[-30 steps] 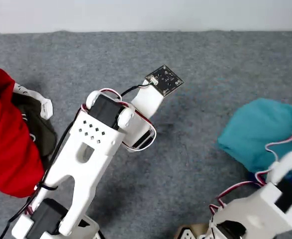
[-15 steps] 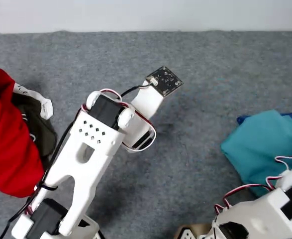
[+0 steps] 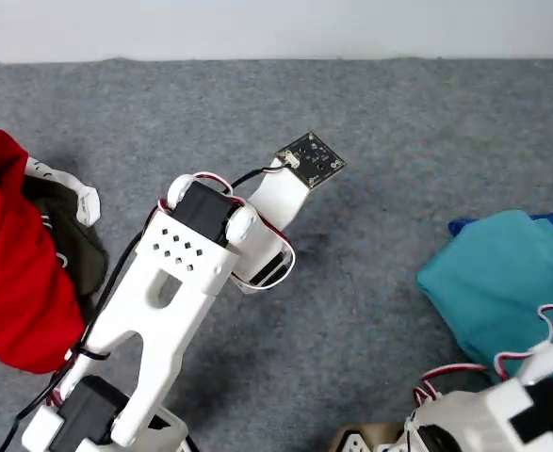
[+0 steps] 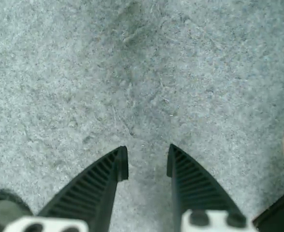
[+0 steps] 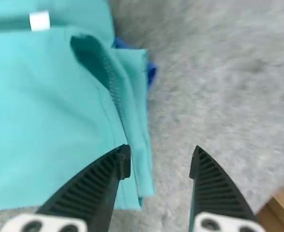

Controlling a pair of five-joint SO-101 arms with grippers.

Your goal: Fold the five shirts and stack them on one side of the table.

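Under my right gripper (image 5: 158, 162): folded teal fabric shirt (image 5: 45, 96), its edge between the part-open jaws | left gripper (image 4: 146, 162) narrowly parted over grey felt counter (image 4: 132, 72) | right arm nearer, I judge.

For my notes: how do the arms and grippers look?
The left arm and right arm are white plastic with black motors and red and white wires; the left has a grid of holes. The left gripper and right gripper have black, ribbed, tapering fingers.
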